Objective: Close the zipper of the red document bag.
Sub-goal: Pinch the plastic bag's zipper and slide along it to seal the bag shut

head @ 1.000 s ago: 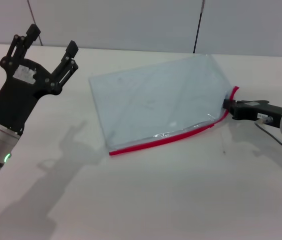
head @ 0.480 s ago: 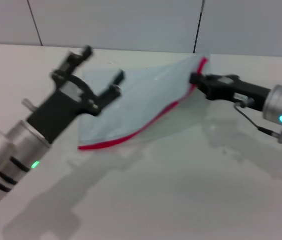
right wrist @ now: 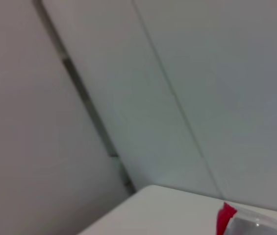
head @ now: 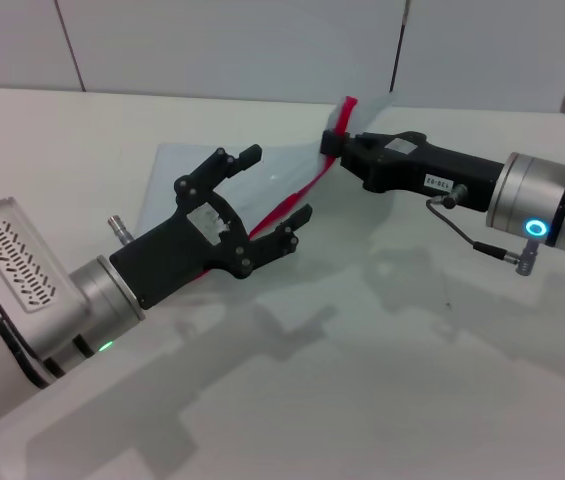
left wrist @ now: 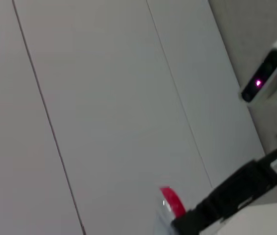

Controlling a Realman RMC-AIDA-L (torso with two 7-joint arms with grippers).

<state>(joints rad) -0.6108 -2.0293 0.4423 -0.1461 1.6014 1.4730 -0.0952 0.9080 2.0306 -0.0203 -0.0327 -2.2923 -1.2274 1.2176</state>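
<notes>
A document bag [head: 177, 180], a flat pale blue-grey plastic pouch, sits toward the back of a white bench [head: 382, 380], partly lifted off it. Its zipper [head: 287, 205], a thin bright red strip, runs along one long edge and rises toward the bag's upper corner.

The right end effector [head: 334, 145] reaches in from the bag's right side and is clamped on that raised corner, where the red zipper end sticks up above it. In the right wrist view, only the red tip [right wrist: 225, 218] and a bit of clear plastic show above the bench edge.

The left end effector [head: 262, 195] hovers over the bag's lower half, in front of the zipper, with its black fingers [head: 292, 222] spread wide apart and holding nothing. Its wrist view catches the zipper tip [left wrist: 172, 201] beside the other arm's dark end effector [left wrist: 216, 205], against a pale grey wall [left wrist: 104, 98].
</notes>
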